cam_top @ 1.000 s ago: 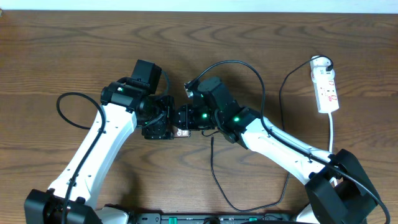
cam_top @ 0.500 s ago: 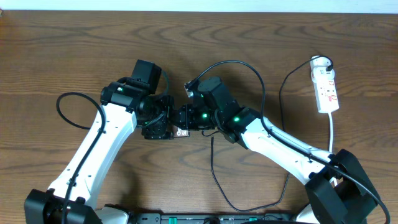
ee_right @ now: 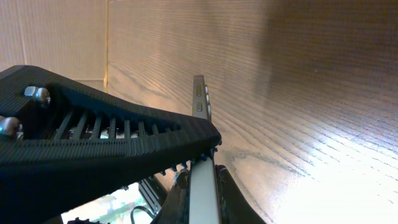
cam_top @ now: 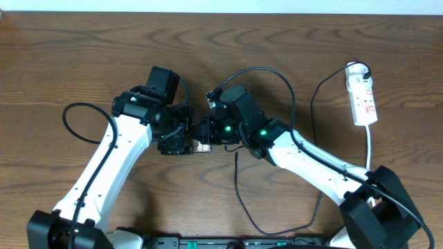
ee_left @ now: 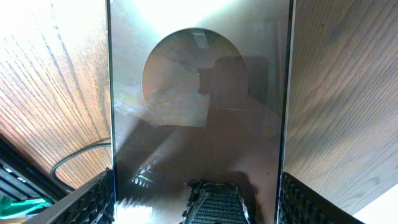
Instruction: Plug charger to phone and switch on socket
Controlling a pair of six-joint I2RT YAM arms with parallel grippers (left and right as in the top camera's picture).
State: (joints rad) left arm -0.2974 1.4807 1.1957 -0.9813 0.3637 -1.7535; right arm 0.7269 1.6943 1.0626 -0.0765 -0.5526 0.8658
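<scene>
Phone (ee_left: 199, 124) extends lengthwise away from left tool (ee_left: 198, 194)

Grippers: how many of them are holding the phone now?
2. The left gripper clamps the phone across its width; the right gripper is shut on its two flat faces.

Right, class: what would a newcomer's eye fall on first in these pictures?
At the centre, the left gripper and right gripper both clamp a glossy dark phone. A thin black cable lies just below them in the overhead view, its tip free, and a white power strip sits far right.
</scene>
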